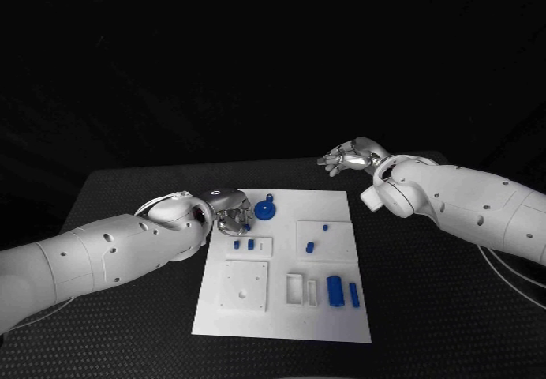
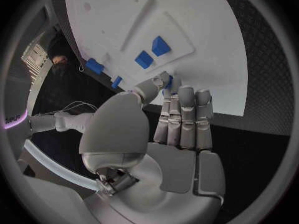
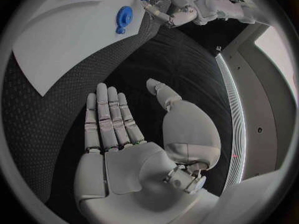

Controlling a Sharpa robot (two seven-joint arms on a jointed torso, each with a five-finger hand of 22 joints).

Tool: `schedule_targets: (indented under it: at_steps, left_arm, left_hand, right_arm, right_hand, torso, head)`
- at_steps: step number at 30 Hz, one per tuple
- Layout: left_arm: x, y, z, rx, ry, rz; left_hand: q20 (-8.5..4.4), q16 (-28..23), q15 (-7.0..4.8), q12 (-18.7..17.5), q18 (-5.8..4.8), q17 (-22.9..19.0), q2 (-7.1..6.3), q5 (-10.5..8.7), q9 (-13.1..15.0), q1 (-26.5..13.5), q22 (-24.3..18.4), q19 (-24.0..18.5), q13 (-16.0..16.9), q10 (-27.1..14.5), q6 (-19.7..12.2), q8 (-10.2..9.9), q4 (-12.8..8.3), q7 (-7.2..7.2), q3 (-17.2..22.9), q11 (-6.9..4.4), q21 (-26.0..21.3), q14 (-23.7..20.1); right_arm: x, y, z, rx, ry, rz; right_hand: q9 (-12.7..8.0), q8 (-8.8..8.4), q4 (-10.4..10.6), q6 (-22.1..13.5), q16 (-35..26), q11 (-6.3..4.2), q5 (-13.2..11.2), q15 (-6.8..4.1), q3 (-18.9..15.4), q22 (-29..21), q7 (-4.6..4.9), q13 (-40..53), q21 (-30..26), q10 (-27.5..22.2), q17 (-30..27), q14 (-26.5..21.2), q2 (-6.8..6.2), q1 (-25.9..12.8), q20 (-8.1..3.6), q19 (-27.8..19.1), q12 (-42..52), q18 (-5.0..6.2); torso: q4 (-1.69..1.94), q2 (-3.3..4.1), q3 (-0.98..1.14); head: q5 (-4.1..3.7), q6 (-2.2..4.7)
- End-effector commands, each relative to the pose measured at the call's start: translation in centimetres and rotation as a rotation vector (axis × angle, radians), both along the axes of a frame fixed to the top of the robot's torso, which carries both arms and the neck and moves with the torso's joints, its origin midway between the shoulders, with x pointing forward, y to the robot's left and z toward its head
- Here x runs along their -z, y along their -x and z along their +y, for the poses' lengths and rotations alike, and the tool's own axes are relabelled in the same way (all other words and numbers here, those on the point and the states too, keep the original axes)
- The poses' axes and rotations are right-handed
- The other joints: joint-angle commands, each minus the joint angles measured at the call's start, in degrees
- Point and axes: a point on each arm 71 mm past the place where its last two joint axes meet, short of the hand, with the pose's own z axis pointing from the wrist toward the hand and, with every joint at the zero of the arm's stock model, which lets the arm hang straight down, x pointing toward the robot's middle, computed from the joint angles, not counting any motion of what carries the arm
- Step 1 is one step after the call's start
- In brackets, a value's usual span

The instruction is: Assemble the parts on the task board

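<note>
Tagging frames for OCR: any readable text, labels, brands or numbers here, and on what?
None readable.
Task board: plain white, no print visible in the head view.
Blue parts, such as the gear-like wheel: no markings legible.
Left hand and right hand: no logo or number visible.
Purple-lit strip at the rim of the left wrist view: dark marks, too blurred to read.

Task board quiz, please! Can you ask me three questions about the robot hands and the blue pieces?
1. True or false: the right robot hand holds a blue part.
2. Which is over the task board? A: left robot hand. B: right robot hand. C: both.
3. Fill in: the round gear-shaped part is coloured ____.

Key: 1 false, its fingers are spread and it holds nothing. 2 A; it pinches a small blue part. 3 blue.
</note>
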Motion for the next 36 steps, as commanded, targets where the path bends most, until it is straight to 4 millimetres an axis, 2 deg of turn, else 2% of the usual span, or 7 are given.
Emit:
schedule_targets:
  at_steps: [1, 11, 25, 33, 36]
  left_arm:
    - [0.2, 0.1, -0.3, 0.014, -0.007, 0.013]
    - [0.3, 0.1, -0.3, 0.016, -0.011, 0.017]
    - [0.8, 0.5, -1.5, 0.05, -0.019, 0.031]
    - [1.3, 0.4, -1.1, 0.051, -0.071, 0.032]
    - [1.4, 0.5, -1.0, 0.051, -0.078, 0.039]
  left_hand:
    - [-2.66, -0.03, -0.07, -0.01, 1.18, 0.04, 0.62, 0.12, 0.11, -0.18, 0.86, -0.21, 0.01, 0.24, 0.16, 0.24, -0.05, 0.11, 0.43, 0.04, -0.1, 0.2]
    - [-2.66, -0.05, -0.06, -0.05, 1.16, 0.04, 0.65, 0.12, 0.08, -0.18, 0.85, -0.22, -0.02, 0.23, 0.11, 0.22, -0.12, 0.12, 0.46, 0.06, -0.13, 0.18]
    - [-2.69, 0.01, -0.13, 0.06, 1.12, 0.08, 0.72, 0.12, 0.09, -0.24, 0.87, -0.17, 0.01, 0.58, 0.28, 0.33, -0.27, 0.08, 0.43, -0.03, -0.13, 0.25]
    - [-2.79, 0.1, -0.29, 0.21, 1.1, 0.14, 0.7, 0.24, 0.11, -0.34, 0.9, -0.02, 0.08, 1.1, 0.63, 0.55, -0.49, -0.08, 0.41, -0.21, -0.11, 0.4]
    - [-2.82, 0.1, -0.32, 0.22, 1.1, 0.14, 0.69, 0.24, 0.1, -0.32, 0.9, 0.0, 0.09, 1.18, 0.71, 0.59, -0.55, -0.12, 0.43, -0.24, -0.11, 0.42]
  right_arm:
    - [0.0, 0.0, 0.2, -0.014, -0.003, -0.001]
    - [0.0, 0.1, 0.1, -0.014, -0.003, -0.001]
    - [0.0, 0.0, 0.2, -0.016, -0.003, 0.0]
    - [0.0, 0.1, 0.2, -0.017, -0.005, 0.002]
    - [0.1, 0.1, 0.2, -0.01, -0.026, 0.016]
  right_hand:
    - [-0.08, 0.3, -0.25, -0.35, -0.32, -0.14, 0.23, 0.0, 0.01, 0.07, 0.81, -0.09, -0.24, -0.33, 0.08, -0.51, 0.27, -0.14, 0.23, -0.04, 0.33, 0.61]
    - [-0.09, 0.31, -0.25, -0.35, -0.32, -0.14, 0.22, 0.01, 0.02, 0.11, 0.82, -0.1, -0.28, -0.33, 0.08, -0.51, 0.29, -0.16, 0.24, -0.03, 0.33, 0.62]
    - [-0.1, 0.32, -0.25, -0.35, -0.32, -0.14, 0.22, 0.01, 0.01, 0.14, 0.82, -0.09, -0.32, -0.32, 0.07, -0.51, 0.29, -0.18, 0.25, -0.02, 0.34, 0.63]
    - [-0.1, 0.32, -0.26, -0.35, -0.32, -0.14, 0.22, 0.01, 0.0, 0.16, 0.82, -0.1, -0.34, -0.33, 0.07, -0.52, 0.28, -0.2, 0.26, -0.01, 0.34, 0.64]
    - [-0.11, 0.32, -0.25, -0.35, -0.32, -0.14, 0.22, 0.01, -0.01, 0.17, 0.82, -0.1, -0.35, -0.33, 0.07, -0.52, 0.27, -0.22, 0.26, -0.01, 0.34, 0.64]
  torso:
    - [-0.03, 0.02, -0.01]
    - [-0.02, -0.01, 0.08]
    - [-0.07, 0.01, 0.04]
    - [0.01, -0.01, 0.09]
    - [0.02, -0.02, 0.05]
  head:
    - [-0.03, -0.03]
    - [-0.08, -0.08]
    - [-0.14, -0.19]
    - [-0.24, -0.2]
    - [-0.23, -0.21]
